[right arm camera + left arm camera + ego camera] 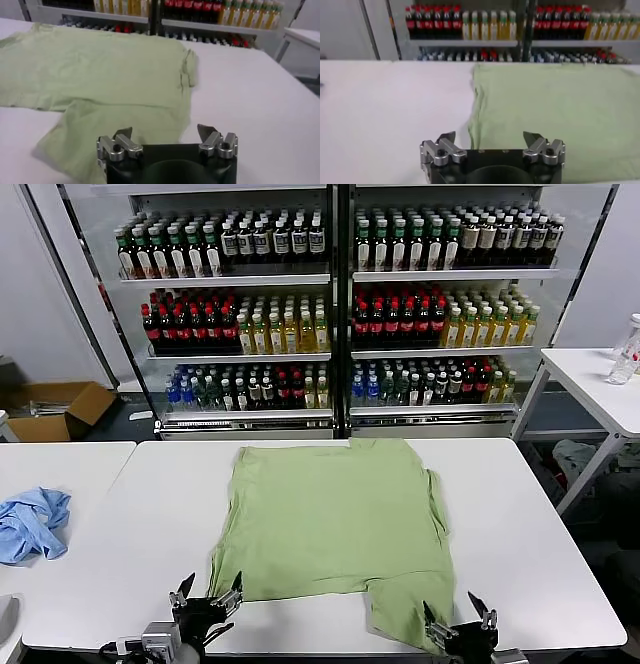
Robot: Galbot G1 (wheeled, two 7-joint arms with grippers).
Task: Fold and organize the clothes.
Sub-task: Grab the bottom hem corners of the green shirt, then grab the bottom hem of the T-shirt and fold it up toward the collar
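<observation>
Two grippers, left (207, 601) at 7 o'clock and right (458, 622) at 5 o'clock, hold their fingers released at the near hem of the shirt (335, 519) lying flat mid-counter (120, 534); I judge grasping the hem comes next.

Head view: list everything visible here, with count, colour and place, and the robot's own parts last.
shirt: one, light green, spread flat mid-table, one sleeve reaching the near edge
table: one, white, under the shirt
blue cloth: one, light blue, crumpled on the side table at left
side table: one, white, left
shelves: two units of bottles, red, green and yellow, behind
box: one, brown, floor at left
left tool: open, near edge by the shirt's corner
right tool: open, near edge by the sleeve
</observation>
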